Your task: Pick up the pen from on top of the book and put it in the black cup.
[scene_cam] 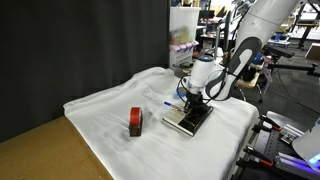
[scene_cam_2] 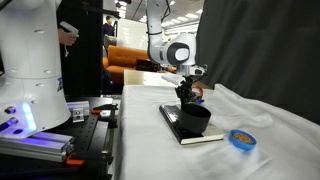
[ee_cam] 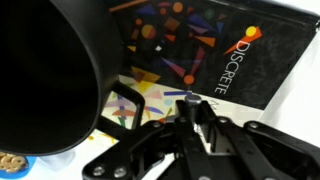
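In an exterior view the camera is sitting off a corner of the cloth-covered table (scene_cam: 100, 112), a bit above it and well back, facing across toward the arm (scene_cam: 240, 55) and a black curtain (scene_cam: 60, 50). In an exterior view the camera is crouching low beside the robot's white base (scene_cam_2: 30, 70), looking along the tabletop from nearer in. Both exterior views are sharing the arm and the book (scene_cam: 190, 124) (scene_cam_2: 175, 125). The wrist cam is riding right up close, staring down past the gripper (ee_cam: 190, 100) at the black cup (ee_cam: 50, 70) and the book's cover.
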`<action>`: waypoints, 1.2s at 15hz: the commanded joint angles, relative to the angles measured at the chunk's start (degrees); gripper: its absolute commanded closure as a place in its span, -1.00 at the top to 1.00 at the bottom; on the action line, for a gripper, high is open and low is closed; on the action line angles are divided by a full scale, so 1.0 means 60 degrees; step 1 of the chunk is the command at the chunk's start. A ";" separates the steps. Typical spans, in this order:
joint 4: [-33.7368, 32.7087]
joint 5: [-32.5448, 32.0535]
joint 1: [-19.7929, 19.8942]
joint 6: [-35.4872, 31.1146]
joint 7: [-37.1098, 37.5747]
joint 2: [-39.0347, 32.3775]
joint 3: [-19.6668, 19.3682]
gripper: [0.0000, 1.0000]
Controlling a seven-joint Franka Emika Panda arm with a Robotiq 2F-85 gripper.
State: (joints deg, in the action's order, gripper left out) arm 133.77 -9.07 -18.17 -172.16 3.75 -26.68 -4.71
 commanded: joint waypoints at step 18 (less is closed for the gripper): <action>-0.0337 -0.0542 -0.0289 0.0032 0.0056 -0.0168 -0.0353 -0.92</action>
State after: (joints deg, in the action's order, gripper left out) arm 132.40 -10.86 -19.19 -172.14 3.75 -27.47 -5.90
